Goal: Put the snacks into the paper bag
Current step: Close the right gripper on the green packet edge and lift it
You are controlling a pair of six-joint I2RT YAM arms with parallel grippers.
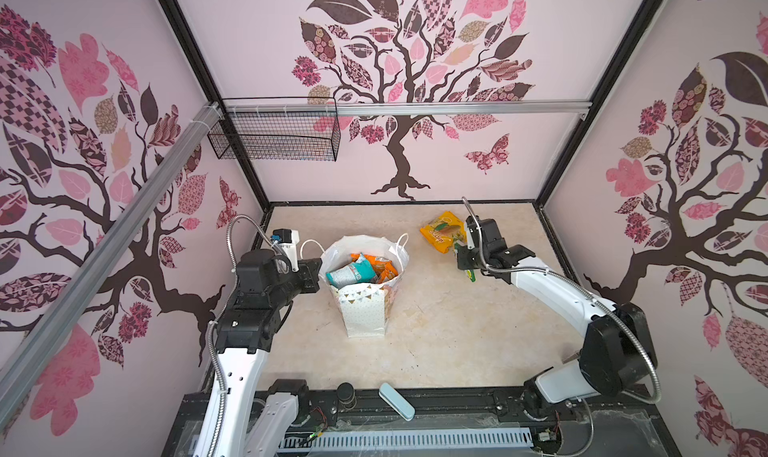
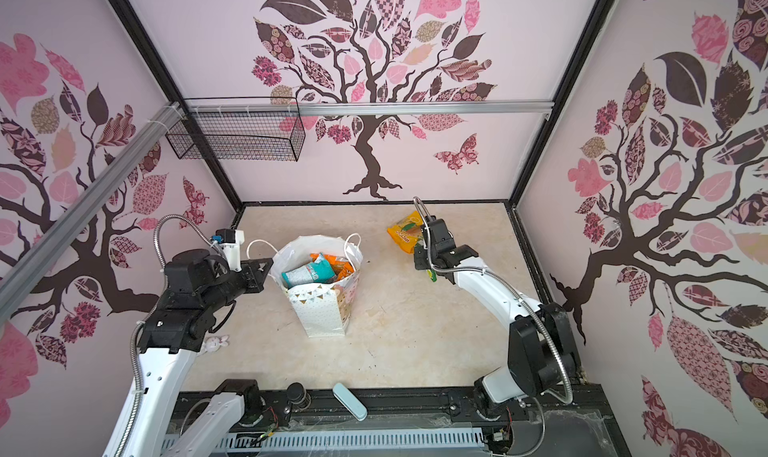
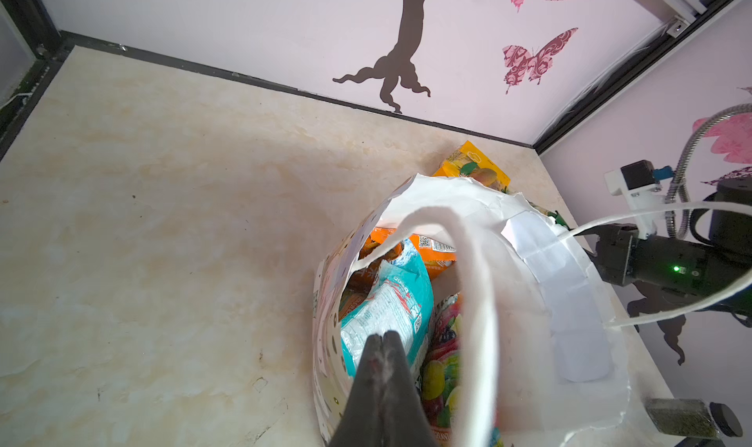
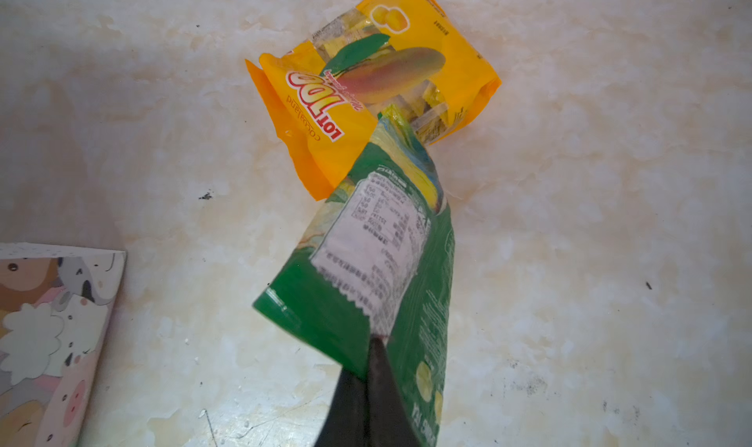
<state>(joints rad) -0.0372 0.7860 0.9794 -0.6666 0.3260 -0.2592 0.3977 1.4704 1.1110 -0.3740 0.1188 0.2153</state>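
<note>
The white paper bag (image 1: 360,314) (image 2: 319,315) stands open mid-table. Inside it lie several snacks, among them a teal packet (image 1: 347,274) (image 3: 386,302), an orange one (image 3: 428,249) and a multicolour one (image 3: 443,363). My left gripper (image 1: 318,269) (image 3: 384,336) is shut at the bag's left rim, and I see nothing between its tips. My right gripper (image 1: 464,268) (image 4: 376,340) is shut on the edge of a green packet (image 4: 386,229), which hangs above the table to the right of the bag. A yellow mango packet (image 1: 440,230) (image 4: 378,75) lies on the table just beyond it.
A pale blue oblong case (image 1: 397,401) and a small jar with a black lid (image 1: 345,394) sit on the front rail. A black wire basket (image 1: 274,139) hangs on the back wall at the left. A small toy bunny (image 2: 216,343) lies by the left arm.
</note>
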